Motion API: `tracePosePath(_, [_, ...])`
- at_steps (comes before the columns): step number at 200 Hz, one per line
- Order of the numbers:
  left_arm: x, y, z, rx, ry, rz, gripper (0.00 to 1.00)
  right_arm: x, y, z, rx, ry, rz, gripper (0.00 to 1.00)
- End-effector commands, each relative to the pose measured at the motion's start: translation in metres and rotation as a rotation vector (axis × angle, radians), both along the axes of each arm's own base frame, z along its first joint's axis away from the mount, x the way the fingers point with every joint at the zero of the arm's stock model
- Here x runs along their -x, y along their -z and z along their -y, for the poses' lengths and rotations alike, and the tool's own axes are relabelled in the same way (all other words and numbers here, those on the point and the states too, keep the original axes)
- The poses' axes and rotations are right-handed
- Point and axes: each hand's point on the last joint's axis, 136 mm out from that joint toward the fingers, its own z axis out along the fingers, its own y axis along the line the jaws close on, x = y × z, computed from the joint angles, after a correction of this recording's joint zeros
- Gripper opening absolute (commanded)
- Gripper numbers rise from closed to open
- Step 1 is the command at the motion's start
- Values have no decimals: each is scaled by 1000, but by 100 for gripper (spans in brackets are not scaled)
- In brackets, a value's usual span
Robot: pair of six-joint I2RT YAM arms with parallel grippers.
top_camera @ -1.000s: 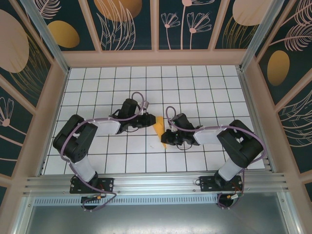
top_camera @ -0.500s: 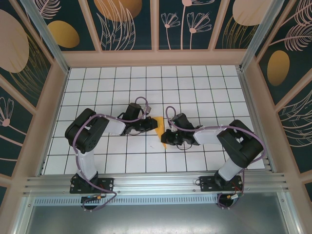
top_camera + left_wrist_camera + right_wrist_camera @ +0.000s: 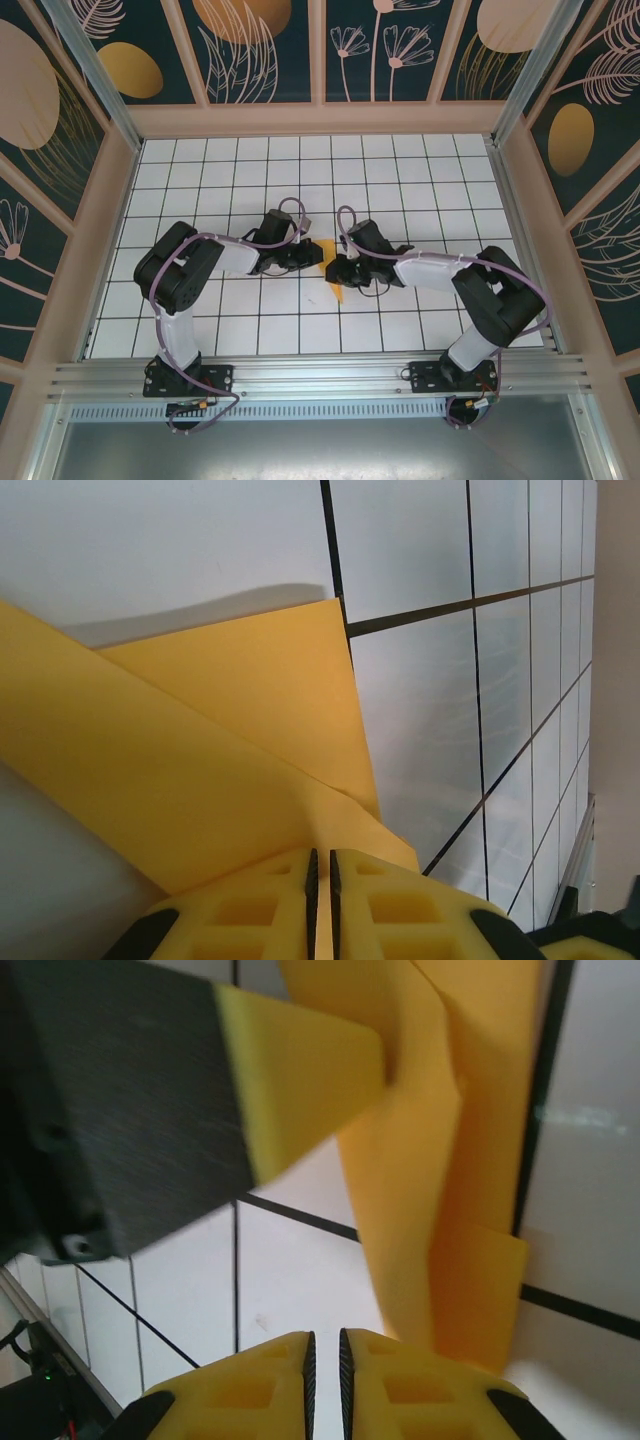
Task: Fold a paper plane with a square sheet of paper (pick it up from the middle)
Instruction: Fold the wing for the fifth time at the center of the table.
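Orange paper, a creased sheet [image 3: 328, 250], lies mid-table [image 3: 400, 180] between the two grippers in the top view, which shows little more than a narrow strip of it. The left wrist view shows more: overlapping folded layers with a diagonal crease, spread just ahead of the left gripper [image 3: 320, 865]. Its jaws are pressed almost together with the sheet's near edge at their tips, apparently pinched. The right wrist view shows the sheet [image 3: 430, 1160] hanging as a long folded band. The left gripper's yellow finger [image 3: 300, 1070] touches its upper part. The right gripper [image 3: 323, 1345] has its jaws nearly closed, holding nothing that can be seen. The sheet's lower corner sits just beside one of its fingers.
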Motion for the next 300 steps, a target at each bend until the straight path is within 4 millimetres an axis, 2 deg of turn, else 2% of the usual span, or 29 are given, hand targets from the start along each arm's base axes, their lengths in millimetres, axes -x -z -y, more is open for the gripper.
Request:
tracePosePath(1, [0, 38, -18, -142, -31, -21, 15, -12, 0, -6, 11, -13, 12, 17])
tracePosePath(44, [-1, 39, -18, -154, -22, -24, 16, -14, 17, -15, -1, -43, -30, 17])
tracePosePath(76, [-2, 43, -23, -194, -30, -26, 15, -1, 47, 4, 32, -26, -106, 17])
tracePosePath(90, [-3, 47, -25, -215, -34, -29, 15, 6, 53, 9, 27, -25, -127, 17])
tracePosePath(147, [-4, 58, -34, -273, -61, -41, 13, 32, 45, 13, -23, -86, -154, 17])
tracePosePath(184, [-4, 59, -36, -282, -68, -43, 13, 46, 48, 23, -2, -102, -160, 18])
tracePosePath(210, [-6, 57, -34, -279, -66, -39, 13, 51, 48, 29, 7, -97, -152, 18])
tracePosePath(225, [-5, 56, -33, -274, -63, -39, 13, 48, 49, 32, 19, -77, -134, 18])
tracePosePath(249, [-9, 37, -28, -239, -57, -2, 16, 35, 50, 29, 29, -43, -107, 16])
tracePosePath(268, [-17, 4, -28, -210, -88, 66, 20, 22, 49, 21, 19, -30, -83, 14])
tracePosePath(290, [-25, -38, -28, -174, -121, 142, 33, 9, 40, 8, -10, -47, -49, 14])
tracePosePath(300, [-26, -51, -27, -157, -127, 159, 35, 3, 38, 4, -14, -55, -34, 14])
